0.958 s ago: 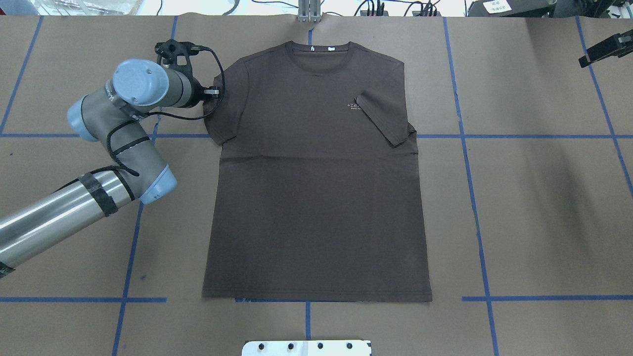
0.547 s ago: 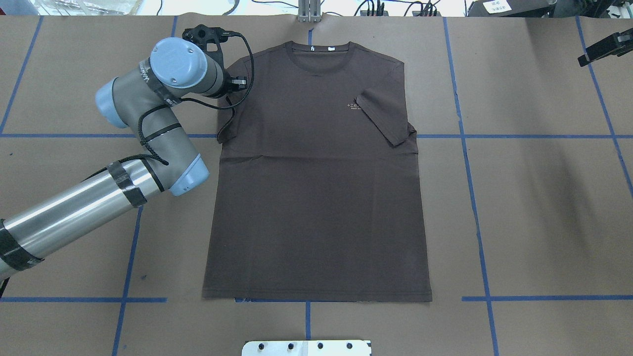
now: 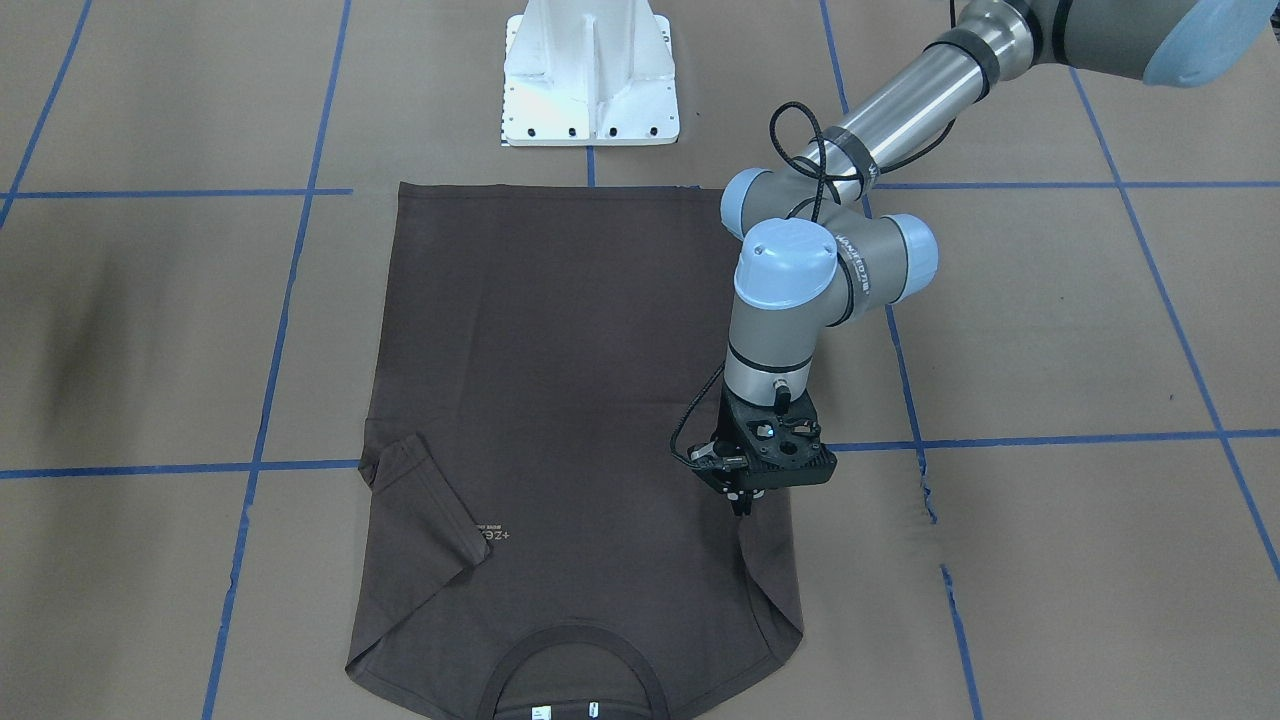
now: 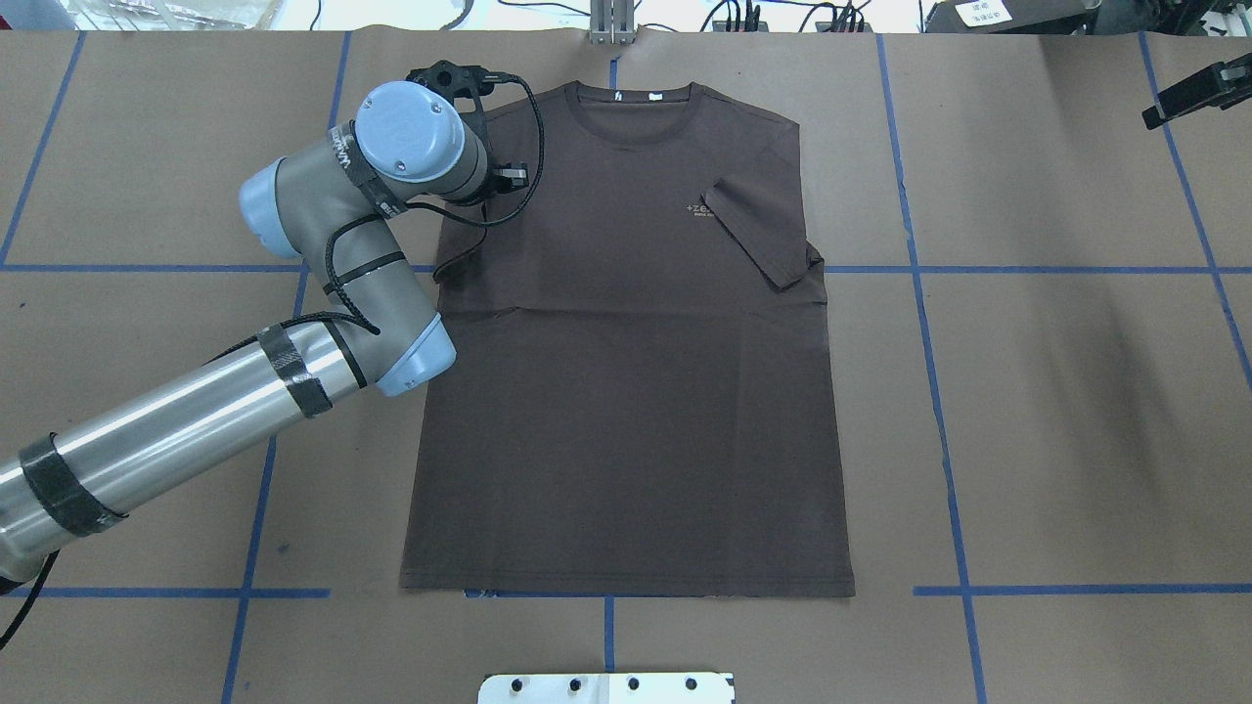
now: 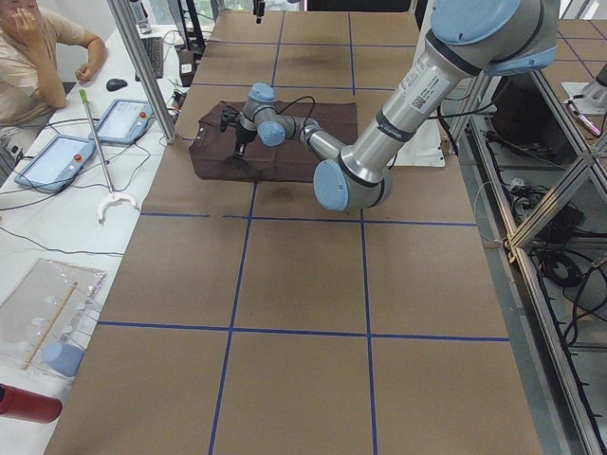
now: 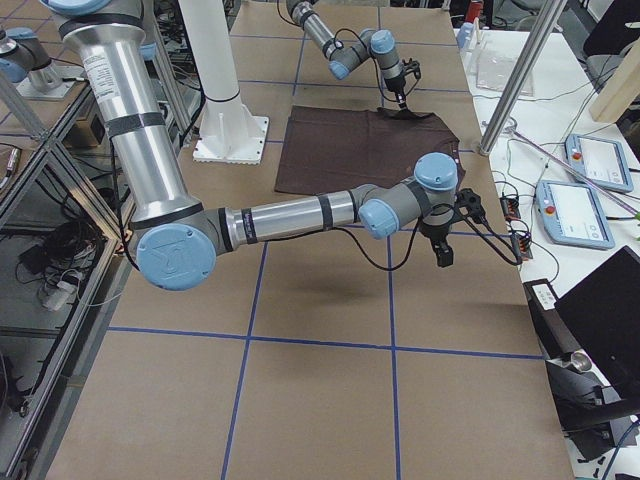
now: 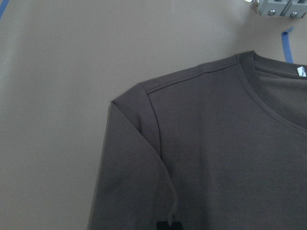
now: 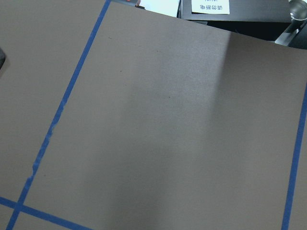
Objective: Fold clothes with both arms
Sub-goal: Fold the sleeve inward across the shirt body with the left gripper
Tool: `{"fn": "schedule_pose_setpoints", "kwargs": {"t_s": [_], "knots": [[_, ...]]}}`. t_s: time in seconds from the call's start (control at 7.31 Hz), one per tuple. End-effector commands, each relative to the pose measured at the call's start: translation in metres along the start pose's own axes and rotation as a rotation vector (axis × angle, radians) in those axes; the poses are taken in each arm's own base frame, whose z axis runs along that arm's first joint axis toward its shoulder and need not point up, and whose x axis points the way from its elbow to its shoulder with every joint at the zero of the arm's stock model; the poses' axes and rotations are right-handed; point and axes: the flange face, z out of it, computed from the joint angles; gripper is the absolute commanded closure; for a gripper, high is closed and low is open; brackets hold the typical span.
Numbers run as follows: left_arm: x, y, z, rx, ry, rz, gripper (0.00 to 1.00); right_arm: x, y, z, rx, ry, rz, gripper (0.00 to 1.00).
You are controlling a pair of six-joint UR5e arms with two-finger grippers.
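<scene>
On the brown table [image 4: 1076, 391] the T-shirt [image 4: 626, 391] is laid flat, collar far from the robot. One sleeve [image 3: 775, 590] is pinched tight by the left gripper [image 3: 742, 503]; the shirt's middle lies to its right. The right gripper [image 4: 1188, 93] is seen well apart; whether it is open or closed cannot be told.

One camera looked down from behind the base [image 4: 606, 687]; another faced it across the table [image 3: 1050, 330]; both took in the shirt [image 4: 626, 391]. Two watched from the table's ends. The left wrist camera sat close over the shirt's shoulder, the right's over bare table.
</scene>
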Motion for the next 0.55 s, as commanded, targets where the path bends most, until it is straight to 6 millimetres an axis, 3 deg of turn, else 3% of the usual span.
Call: {"fn": "schedule_pose_setpoints", "kwargs": {"t_s": [0.0,0.14,0.27,0.41], "knots": [[0.007,0.000,-0.006,-0.001,0.015,0.018,0.00,-0.003,-0.001,-0.001,0.005,-0.004,0.013,0.00],[0.012,0.000,-0.022,0.009,0.047,0.032,0.00,-0.020,0.002,-0.008,0.018,-0.017,0.055,0.00],[0.013,0.005,-0.037,-0.024,0.070,0.047,0.00,-0.070,0.016,-0.008,0.019,-0.052,0.130,0.00],[-0.002,0.016,-0.060,-0.032,0.095,0.068,0.00,-0.130,0.024,-0.026,0.042,-0.107,0.186,0.00]]}}
